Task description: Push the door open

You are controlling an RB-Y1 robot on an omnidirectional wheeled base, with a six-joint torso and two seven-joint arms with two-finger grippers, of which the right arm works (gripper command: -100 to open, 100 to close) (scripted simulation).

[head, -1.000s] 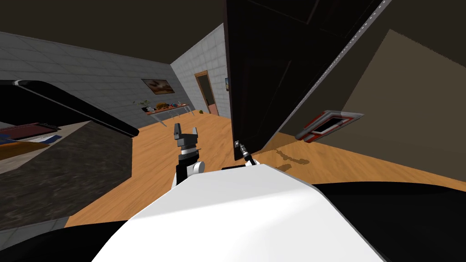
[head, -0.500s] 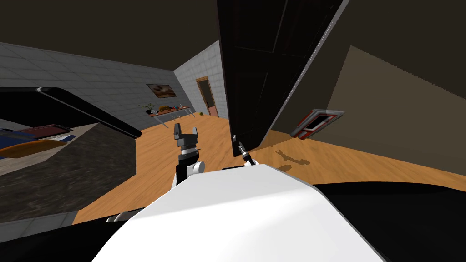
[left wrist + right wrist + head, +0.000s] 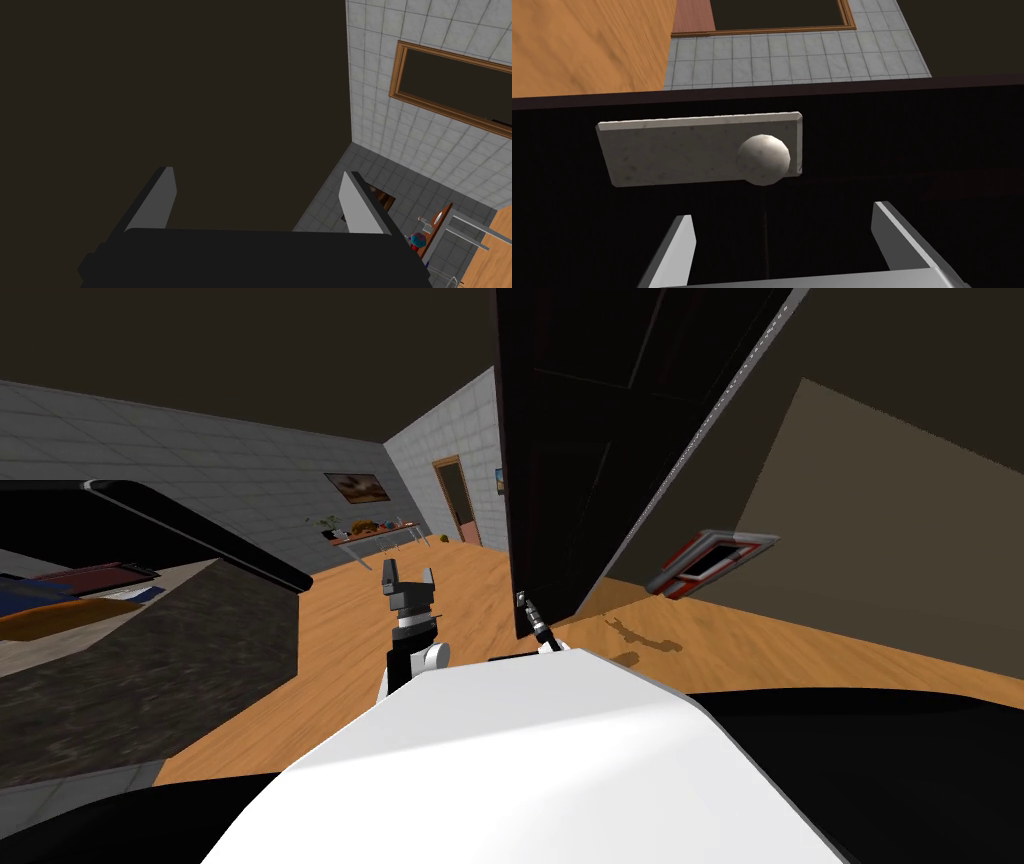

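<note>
In the head view, the dark door [image 3: 580,468] is standing in the upper middle of the frame, running from the top edge down to the wooden floor [image 3: 460,588] just right of centre. The right gripper [image 3: 523,602] is reaching to the door's lower left edge, just above the tip of the chest. The left gripper [image 3: 408,578] is pointing up left of centre, apart from the door, its fingers spread wide. A dark counter [image 3: 150,678] is filling the left side, and a red-framed object [image 3: 712,563] is leaning at the right by the brown wall. A small table [image 3: 375,528] is sitting far back, left of centre, under a framed picture [image 3: 357,487].

In the left wrist view, that gripper's two blades are standing spread, holding nothing.

In the right wrist view, the right gripper's fingers are gaping wide and gripping nothing. The door's dark face is lying across the view just beyond them. A pale round knob [image 3: 763,159] on a light speckled plate [image 3: 677,150] is sitting just past the fingertips, roughly in line with the gap between them and not touching either blade.
</note>
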